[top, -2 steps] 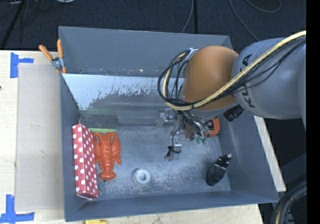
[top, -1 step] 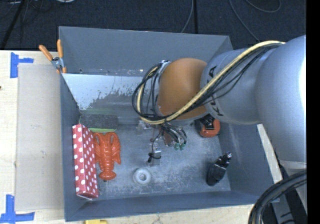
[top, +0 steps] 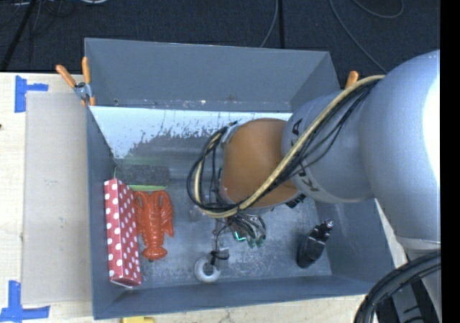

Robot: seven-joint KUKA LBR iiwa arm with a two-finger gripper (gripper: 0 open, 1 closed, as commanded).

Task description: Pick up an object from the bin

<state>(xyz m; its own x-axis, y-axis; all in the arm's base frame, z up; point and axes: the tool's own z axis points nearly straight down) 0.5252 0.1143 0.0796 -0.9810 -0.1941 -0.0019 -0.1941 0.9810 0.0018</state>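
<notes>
My gripper (top: 243, 231) hangs low over the front middle of the bin, under the arm's orange cover. Just below and left of it, close to the front wall, lies a small pale round ring-like thing (top: 206, 270). A dark thin part reaches down to that ring; whether it touches is unclear. A black, rounded object with a small metal tip (top: 312, 247) lies to the gripper's right on the bin floor. A red toy lobster (top: 154, 224) lies to its left.
A red box with white polka dots (top: 121, 231) stands along the left wall beside the lobster, with a green flat piece (top: 147, 188) behind them. The arm and its cables cover the bin's middle and right. Bare floor shows at the back left.
</notes>
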